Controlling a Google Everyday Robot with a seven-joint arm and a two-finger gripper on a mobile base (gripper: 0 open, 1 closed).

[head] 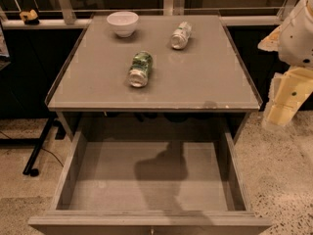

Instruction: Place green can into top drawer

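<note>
The green can point(140, 68) lies on its side near the middle of the grey tabletop point(205, 82), with a silver end facing me. The top drawer point(73, 165) is pulled out below the table's front edge. Nothing lies on its flat grey bottom, and a dark shadow falls across the middle. My gripper is partly in view. Only white and cream parts of it show at the right edge, beside the table and well to the right of the can.
A paler white-and-green can point(181, 35) lies on its side at the back of the table, right of a white bowl point(122, 22). A window ledge runs behind the table. The floor is speckled, with a black stand leg point(36, 153) at the left.
</note>
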